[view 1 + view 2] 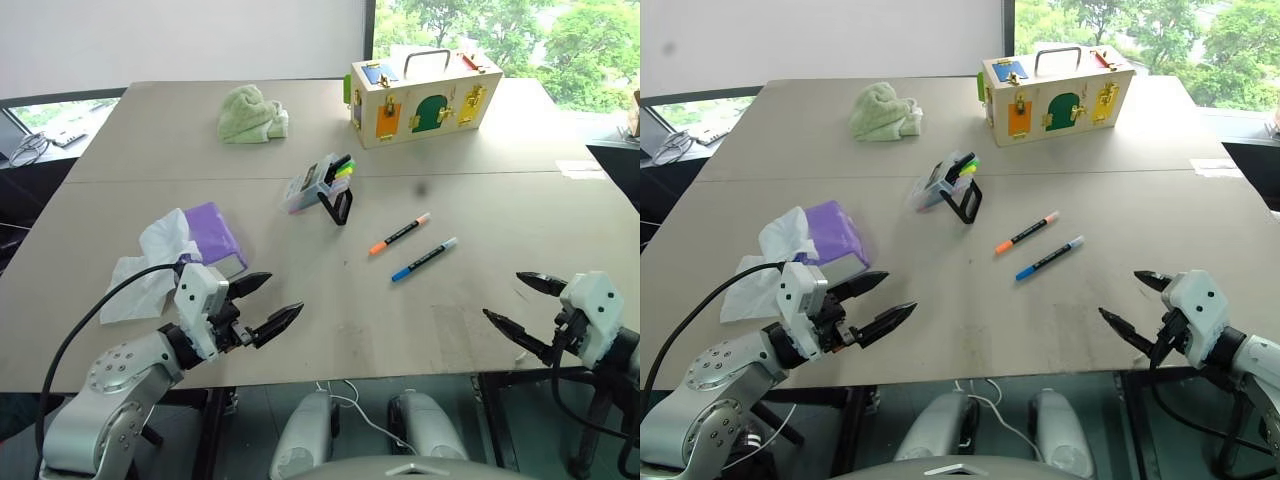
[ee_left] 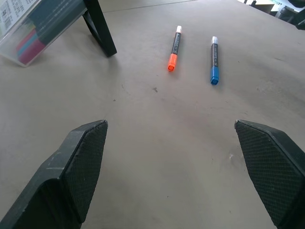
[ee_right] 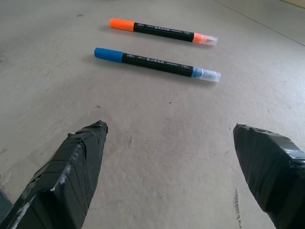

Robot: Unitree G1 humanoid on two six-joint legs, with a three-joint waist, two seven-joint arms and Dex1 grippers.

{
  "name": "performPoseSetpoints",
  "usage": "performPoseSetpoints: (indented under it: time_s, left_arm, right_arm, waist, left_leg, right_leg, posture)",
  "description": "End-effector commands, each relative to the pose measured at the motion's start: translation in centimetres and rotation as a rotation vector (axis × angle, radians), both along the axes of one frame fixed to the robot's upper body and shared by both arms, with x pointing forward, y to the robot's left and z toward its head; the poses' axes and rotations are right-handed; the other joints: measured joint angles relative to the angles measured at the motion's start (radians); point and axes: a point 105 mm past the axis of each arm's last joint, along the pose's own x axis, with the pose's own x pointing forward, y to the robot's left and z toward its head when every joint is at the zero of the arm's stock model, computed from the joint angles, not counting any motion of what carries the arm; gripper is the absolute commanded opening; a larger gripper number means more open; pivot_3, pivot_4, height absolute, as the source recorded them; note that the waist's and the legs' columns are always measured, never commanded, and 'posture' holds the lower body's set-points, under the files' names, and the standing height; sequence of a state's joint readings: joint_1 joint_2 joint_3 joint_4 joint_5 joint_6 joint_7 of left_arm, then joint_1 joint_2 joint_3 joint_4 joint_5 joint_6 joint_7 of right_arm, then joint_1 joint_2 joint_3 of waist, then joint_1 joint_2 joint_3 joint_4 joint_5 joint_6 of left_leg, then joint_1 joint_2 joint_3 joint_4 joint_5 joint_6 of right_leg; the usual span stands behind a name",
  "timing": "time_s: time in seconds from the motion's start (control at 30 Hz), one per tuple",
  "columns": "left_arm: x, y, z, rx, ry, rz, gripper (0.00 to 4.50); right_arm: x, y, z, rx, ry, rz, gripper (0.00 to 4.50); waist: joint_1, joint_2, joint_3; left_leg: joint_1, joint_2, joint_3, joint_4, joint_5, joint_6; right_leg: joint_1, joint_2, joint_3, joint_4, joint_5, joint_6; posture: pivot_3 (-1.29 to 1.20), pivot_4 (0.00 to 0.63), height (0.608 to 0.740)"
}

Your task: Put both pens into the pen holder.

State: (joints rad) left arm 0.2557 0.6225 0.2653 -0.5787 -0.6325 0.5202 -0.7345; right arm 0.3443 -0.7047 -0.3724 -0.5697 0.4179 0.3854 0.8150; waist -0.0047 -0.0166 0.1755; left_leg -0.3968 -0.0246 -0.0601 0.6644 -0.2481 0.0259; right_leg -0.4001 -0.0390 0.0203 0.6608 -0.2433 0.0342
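Wooden box (image 1: 420,98), cloth (image 1: 251,113), tissue pack (image 1: 212,236) ring pens (image 1: 412,246).

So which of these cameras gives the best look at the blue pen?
The right wrist view: the blue pen lies close and whole there, cap, black barrel and clear tip all plain. The left wrist view shows it whole but farther off. In both eye views it is a thin sliver beside the orange pen.

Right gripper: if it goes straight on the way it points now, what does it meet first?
Probably the blue-ended pen, lying across the line of the right gripper; the orange-ended pen lies just beyond. Bare table comes before them.
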Motion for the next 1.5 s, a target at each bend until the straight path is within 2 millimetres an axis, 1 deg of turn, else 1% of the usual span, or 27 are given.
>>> performPoseSetpoints:
  time_s: [0.03, 0.1, 0.17, 0.23, 0.27, 0.3, 0.33, 0.4, 0.43, 0.5, 0.53, 0.57, 0.63, 0.67, 0.73, 0.8, 0.9, 0.93, 1.03, 1.1, 1.2, 1.23, 1.33, 1.4, 1.5]
  left_arm:
    - [0.6, -0.5, 1.6, -0.027, -0.066, 0.008, 4.46]
    - [1.5, -0.8, 2.2, -0.049, -0.09, 0.043, 4.46]
    - [2.3, -0.6, 2.5, -0.053, -0.111, 0.108, 4.46]
    - [3.2, -0.4, 3.4, -0.08, -0.147, 0.192, 4.46]
    - [3.8, -0.4, 3.9, -0.104, -0.16, 0.253, 4.46]
    - [4.1, -0.3, 4.3, -0.12, -0.165, 0.295, 4.46]
    - [4.7, 0.1, 4.6, -0.096, -0.167, 0.366, 4.46]
    - [5.7, 1.2, 5.4, -0.141, -0.142, 0.495, 4.46]
    - [6.1, 2.2, 5.5, -0.118, -0.12, 0.572, 4.46]
    - [6.6, 4.1, 5.9, -0.049, -0.116, 0.694, 4.46]
    - [6.9, 5.5, 6.5, -0.062, -0.105, 0.762, 4.46]
    - [7.1, 6.4, 6.9, -0.071, -0.1, 0.798, 4.46]
    - [7.1, 7.9, 7.6, -0.073, -0.107, 0.856, 4.46]
    - [7.1, 8.2, 7.5, -0.079, -0.091, 0.868, 4.46]
    - [7.0, 7.9, 7.5, -0.036, -0.098, 0.847, 4.46]
    - [6.9, 7.0, 7.5, 0.002, -0.109, 0.803, 4.46]
    - [6.8, 6.8, 7.2, 0.05, -0.111, 0.796, 4.46]
    - [6.8, 6.4, 7.1, 0.074, -0.113, 0.776, 4.46]
    - [6.9, 4.7, 6.9, 0.073, -0.118, 0.704, 4.46]
    - [6.8, 4.3, 6.6, 0.086, -0.117, 0.695, 4.46]
    - [6.6, 2.8, 6.5, 0.1, -0.144, 0.609, 4.46]
    - [6.6, 2.7, 6.5, 0.105, -0.164, 0.605, 4.46]
    - [6.9, 4.3, 6.2, 0.153, -0.184, 0.718, 4.46]
    - [6.8, 5.4, 5.7, 0.265, -0.154, 0.808, 4.46]
    - [6.3, 7.4, 4.0, 0.456, -0.05, 0.957, 4.46]
  right_arm:
    - [0.1, 0.1, 1.2, 0.033, -0.073, 0.018, 4.5]
    - [0.3, 1.2, 1.7, 0.07, -0.104, 0.07, 4.5]
    - [0.3, 2.2, 2.1, 0.105, -0.122, 0.11, 4.5]
    - [-0.2, 3.6, 3.0, 0.127, -0.162, 0.193, 4.5]
    - [-0.8, 4.8, 3.7, 0.13, -0.192, 0.268, 4.5]
    - [-1.2, 5.5, 4.1, 0.131, -0.213, 0.319, 4.5]
    - [-1.6, 6.3, 4.5, 0.136, -0.222, 0.366, 4.5]
    - [-1.9, 7.2, 5.1, 0.159, -0.226, 0.414, 4.5]
    - [-2.0, 7.5, 5.3, 0.16, -0.229, 0.426, 4.5]
    - [-1.9, 7.6, 5.3, 0.156, -0.231, 0.432, 4.5]
    - [-1.8, 7.5, 5.1, 0.154, -0.227, 0.43, 4.5]
    - [-1.8, 7.4, 4.9, 0.152, -0.223, 0.426, 4.5]
    - [-1.6, 7.3, 4.6, 0.145, -0.219, 0.425, 4.5]
    - [-1.5, 7.4, 4.6, 0.144, -0.22, 0.426, 4.5]
    - [-1.4, 7.5, 4.6, 0.147, -0.225, 0.432, 4.5]
    - [-1.2, 7.7, 4.7, 0.148, -0.23, 0.437, 4.5]
    - [-1.1, 7.8, 4.7, 0.147, -0.233, 0.44, 4.5]
    - [-1.1, 7.8, 4.7, 0.147, -0.234, 0.441, 4.5]
    - [-1.2, 8.0, 4.6, 0.146, -0.233, 0.443, 4.5]
    - [-1.2, 8.0, 4.6, 0.147, -0.235, 0.438, 4.5]
    - [-1.1, 8.0, 4.5, 0.144, -0.239, 0.425, 4.5]
    - [-1.1, 7.9, 4.5, 0.14, -0.24, 0.421, 4.5]
    - [-1.3, 7.9, 4.3, 0.135, -0.234, 0.418, 4.5]
    - [-1.3, 7.8, 4.3, 0.134, -0.234, 0.416, 4.5]
    - [-1.3, 7.8, 4.4, 0.131, -0.237, 0.415, 4.5]
  waist:
    - [0.001, 0.0, 0.0]
    - [0.005, 0.0, 0.0]
    - [0.008, 0.0, 0.0]
    - [0.009, 0.0, 0.0]
    - [0.011, 0.0, 0.0]
    - [0.015, 0.0, 0.0]
    - [0.016, 0.0, 0.0]
    - [0.019, -0.001, 0.0]
    - [0.019, -0.001, 0.0]
    - [0.019, -0.002, 0.0]
    - [0.019, -0.002, 0.0]
    - [0.019, -0.002, 0.0]
    - [0.018, -0.003, 0.001]
    - [0.018, -0.003, 0.001]
    - [0.017, -0.003, 0.001]
    - [0.018, -0.003, 0.001]
    - [0.02, -0.003, 0.001]
    - [0.02, -0.003, 0.001]
    - [0.02, -0.003, 0.001]
    - [0.02, -0.003, 0.001]
    - [0.019, -0.003, 0.001]
    - [0.019, -0.003, 0.001]
    - [0.02, -0.003, 0.001]
    - [0.02, -0.003, 0.001]
    - [0.019, -0.003, 0.001]
  left_leg:
    - [0.0, 0.0, 0.0, 0.0, 0.0, 0.0]
    - [0.0, 0.0, 0.0, 0.0, 0.0, 0.0]
    - [0.0, 0.0, 0.0, 0.0, 0.0, 0.0]
    - [0.0, 0.0, 0.0, 0.0, 0.0, 0.0]
    - [0.0, 0.0, 0.0, 0.0, 0.0, 0.0]
    - [-0.001, 0.0, 0.0, 0.0, 0.0, 0.0]
    - [-0.001, 0.0, 0.0, 0.0, 0.0, 0.0]
    - [-0.001, 0.0, -0.002, 0.0, 0.0, 0.0]
    - [-0.001, 0.0, -0.002, 0.0, 0.0, 0.0]
    - [-0.001, 0.0, -0.003, 0.0, 0.0, 0.0]
    - [-0.001, -0.001, -0.002, 0.0, 0.0, 0.0]
    - [-0.001, -0.001, -0.002, 0.0, 0.0, 0.0]
    - [-0.001, -0.001, -0.002, 0.0, 0.0, 0.0]
    - [-0.001, -0.001, -0.002, 0.0, 0.0, 0.0]
    - [0.0, -0.001, -0.001, 0.0, 0.0, 0.0]
    - [0.0, -0.001, -0.001, 0.0, 0.0, 0.0]
    - [-0.001, -0.001, -0.002, 0.0, 0.0, 0.0]
    - [-0.001, -0.001, -0.002, 0.0, 0.0, -0.001]
    - [-0.001, -0.001, -0.002, 0.0, 0.0, -0.001]
    - [-0.001, -0.001, -0.002, 0.0, 0.0, -0.001]
    - [-0.001, -0.001, -0.002, 0.0, 0.0, -0.001]
    - [-0.001, -0.001, -0.002, 0.0, 0.0, -0.001]
    - [-0.001, -0.001, -0.002, 0.0, 0.0, -0.001]
    - [-0.001, -0.001, -0.002, 0.0, 0.0, -0.001]
    - [-0.001, -0.001, -0.002, 0.0, 0.0, 0.0]
  right_leg:
    - [0.0, 0.0, 0.0, 0.0, 0.0, 0.0]
    - [0.0, 0.0, -0.001, 0.0, 0.0, 0.001]
    - [0.0, 0.0, -0.001, 0.0, -0.001, 0.001]
    - [0.0, 0.0, 0.0, 0.0, 0.001, 0.0]
    - [0.0, 0.0, 0.0, 0.0, 0.001, 0.0]
    - [0.0, 0.0, 0.0, 0.0, 0.002, 0.001]
    - [-0.001, 0.0, -0.001, 0.0, 0.003, 0.003]
    - [0.0, 0.001, -0.002, 0.0, 0.003, 0.004]
    - [0.0, 0.001, -0.002, 0.0, 0.003, 0.004]
    - [0.0, 0.001, -0.003, 0.0, 0.003, 0.004]
    - [0.0, 0.002, -0.003, 0.0, 0.003, 0.004]
    - [0.0, 0.002, -0.003, 0.0, 0.003, 0.004]
    - [0.0, 0.002, -0.004, 0.0, 0.003, 0.004]
    - [0.0, 0.002, -0.004, 0.0, 0.003, 0.004]
    - [0.0, 0.002, -0.004, 0.0, 0.003, 0.004]
    - [0.0, 0.001, -0.003, 0.0, 0.003, 0.004]
    - [0.0, 0.001, -0.002, 0.0, 0.003, 0.003]
    - [0.0, 0.001, -0.002, 0.0, 0.003, 0.003]
    - [0.0, 0.001, -0.002, 0.0, 0.002, 0.001]
    - [0.0, 0.0, -0.002, 0.0, 0.002, 0.001]
    - [0.0, 0.0, -0.001, 0.0, 0.002, 0.001]
    - [0.0, 0.0, -0.001, 0.0, 0.002, 0.001]
    - [-0.001, 0.0, -0.001, 0.0, 0.002, 0.0]
    - [-0.001, 0.0, -0.001, 0.0, 0.002, 0.0]
    - [-0.001, 0.0, -0.001, 0.0, 0.002, 0.001]
  posture:
    - [0.0, 0.15, 0.74]
    - [0.0, 0.15, 0.74]
    - [0.0, 0.15, 0.74]
    - [0.0, 0.15, 0.74]
    - [0.0, 0.15, 0.74]
    - [0.0, 0.15, 0.74]
    - [0.0, 0.15, 0.74]
    - [0.0, 0.15, 0.74]
    - [0.0, 0.15, 0.74]
    - [0.0, 0.15, 0.74]
    - [0.0, 0.15, 0.74]
    - [0.0, 0.15, 0.74]
    - [0.0, 0.15, 0.74]
    - [0.0, 0.15, 0.74]
    - [0.0, 0.15, 0.74]
    - [0.0, 0.15, 0.74]
    - [0.0, 0.15, 0.74]
    - [0.0, 0.15, 0.74]
    - [0.0, 0.15, 0.74]
    - [0.0, 0.15, 0.74]
    - [0.0, 0.15, 0.74]
    - [0.0, 0.15, 0.74]
    - [0.0, 0.15, 0.74]
    - [0.0, 0.15, 0.74]
    - [0.0, 0.15, 0.74]
